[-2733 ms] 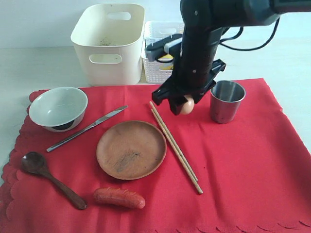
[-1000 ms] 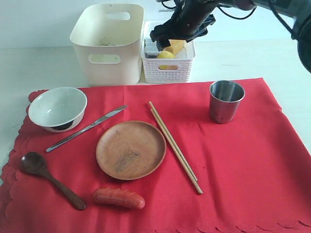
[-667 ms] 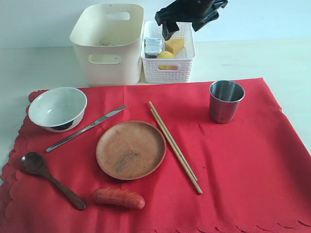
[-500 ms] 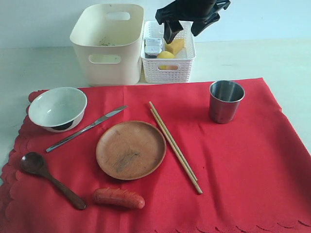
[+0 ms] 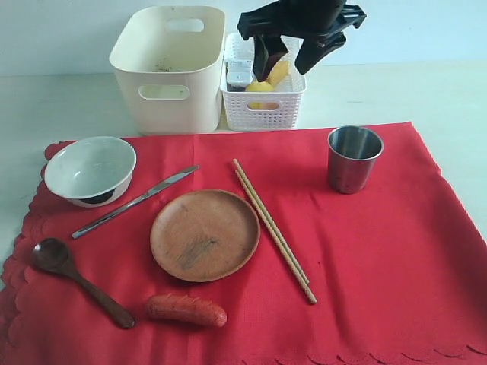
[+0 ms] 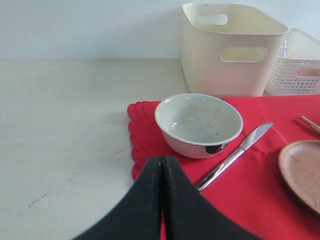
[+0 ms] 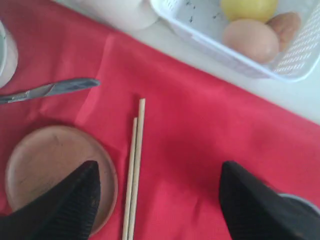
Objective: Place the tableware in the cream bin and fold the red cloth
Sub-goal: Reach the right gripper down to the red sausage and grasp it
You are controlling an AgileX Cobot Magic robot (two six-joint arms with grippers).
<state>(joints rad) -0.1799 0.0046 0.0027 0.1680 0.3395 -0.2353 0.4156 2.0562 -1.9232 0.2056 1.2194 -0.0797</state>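
Note:
The red cloth (image 5: 380, 251) covers the near table. On it lie the white bowl (image 5: 90, 169), metal knife (image 5: 137, 201), wooden plate (image 5: 205, 234), chopsticks (image 5: 274, 230), dark spoon (image 5: 80, 281) and steel cup (image 5: 354, 158). The cream bin (image 5: 171, 91) stands behind the cloth. My right gripper (image 5: 288, 53) hangs open and empty above the lattice basket; in its own view the right gripper (image 7: 160, 170) looks down on the chopsticks (image 7: 134, 170) and plate (image 7: 50, 170). My left gripper (image 6: 162, 160) is shut on nothing, short of the bowl (image 6: 199, 122) and knife (image 6: 235, 155).
A white lattice basket (image 5: 262, 106) next to the bin holds a lemon (image 7: 249, 7), an egg (image 7: 250, 39) and cheese (image 5: 278, 71). A sausage (image 5: 186, 310) lies near the cloth's front edge. Bare table lies left of the cloth (image 6: 65, 140).
My right gripper carried the egg from the cloth up to the lattice basket and let it go. It now hangs open over the basket, higher than before.

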